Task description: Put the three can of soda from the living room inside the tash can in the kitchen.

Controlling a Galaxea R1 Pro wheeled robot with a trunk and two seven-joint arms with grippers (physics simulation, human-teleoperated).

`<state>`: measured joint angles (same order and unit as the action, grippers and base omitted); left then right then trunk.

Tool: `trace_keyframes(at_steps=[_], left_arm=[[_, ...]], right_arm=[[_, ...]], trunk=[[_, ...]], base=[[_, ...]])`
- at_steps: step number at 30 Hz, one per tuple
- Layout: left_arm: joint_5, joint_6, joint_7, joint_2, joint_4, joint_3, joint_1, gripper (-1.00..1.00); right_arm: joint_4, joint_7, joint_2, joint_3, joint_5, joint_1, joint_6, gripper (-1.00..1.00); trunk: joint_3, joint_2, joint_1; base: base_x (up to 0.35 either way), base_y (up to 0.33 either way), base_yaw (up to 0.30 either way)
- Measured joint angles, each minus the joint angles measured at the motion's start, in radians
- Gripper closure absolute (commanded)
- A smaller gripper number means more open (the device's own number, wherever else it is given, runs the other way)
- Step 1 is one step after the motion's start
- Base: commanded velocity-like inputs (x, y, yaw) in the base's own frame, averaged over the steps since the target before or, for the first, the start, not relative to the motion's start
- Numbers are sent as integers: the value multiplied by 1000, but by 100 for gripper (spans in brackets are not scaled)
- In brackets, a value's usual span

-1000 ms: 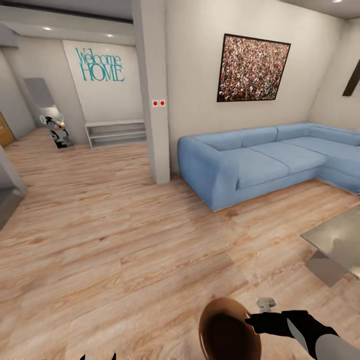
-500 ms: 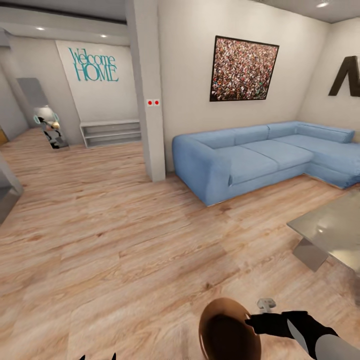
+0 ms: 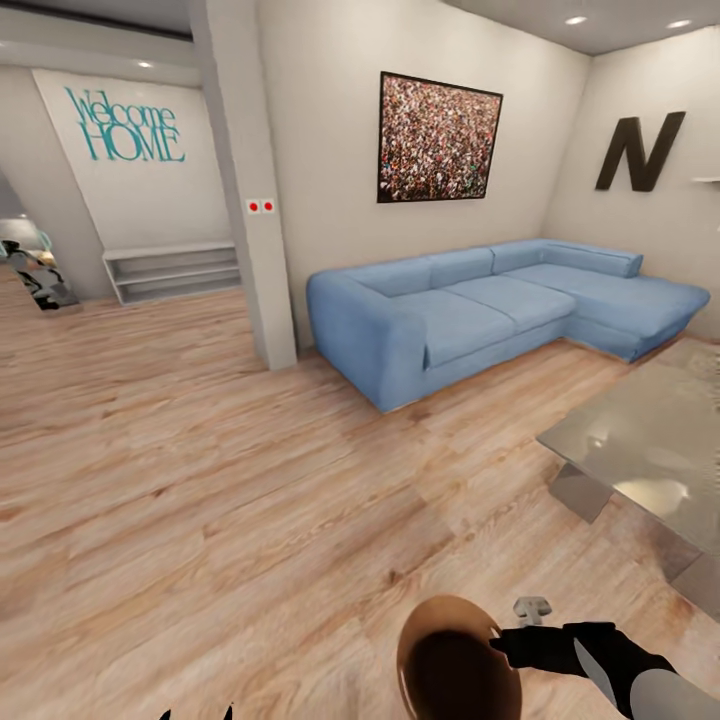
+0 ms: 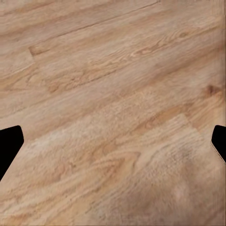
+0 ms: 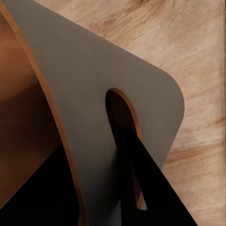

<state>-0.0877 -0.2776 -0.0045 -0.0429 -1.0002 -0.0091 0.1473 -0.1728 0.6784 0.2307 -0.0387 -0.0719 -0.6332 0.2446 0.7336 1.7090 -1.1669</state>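
The round tapered trash can with a brown inner wall (image 3: 458, 665) is seen at the bottom of the head view, held by its rim in the black right gripper (image 3: 497, 643) above the pale wood-plank floor (image 3: 200, 480). In the right wrist view the bin's grey outer wall (image 5: 117, 70) and its slotted handle hole are seen close up, with a dark finger (image 5: 150, 188) passed through the slot and another inside the brown wall — the fingers are closed on the rim. The left gripper (image 4: 113, 146) is shown in its wrist view with the black fingertips (image 4: 9, 141) spread wide over bare floorboards, nothing held. Only the head view takes in the room — a blue corner sofa (image 3: 480, 305), a grey glass-topped low counter (image 3: 650, 450), a framed speckled picture (image 3: 438, 140) and teal "Welcome HOME" lettering (image 3: 125, 125).
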Motion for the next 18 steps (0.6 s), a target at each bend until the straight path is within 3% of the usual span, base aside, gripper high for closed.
trace_keyframes(at_steps=[9, 18], left_arm=[[-3, -1, 0, 0, 0, 2, 0, -100], [-3, -2, -1, 0, 0, 4, 0, -100]], right_arm=[[0, 1, 0, -3, 2, 0, 2, 100], [-1, 6, 1, -3, 1, 0, 4, 100]], trunk=[[0, 0, 0], [2, 0, 0]], base=[[258, 115, -251], [41, 18, -248]])
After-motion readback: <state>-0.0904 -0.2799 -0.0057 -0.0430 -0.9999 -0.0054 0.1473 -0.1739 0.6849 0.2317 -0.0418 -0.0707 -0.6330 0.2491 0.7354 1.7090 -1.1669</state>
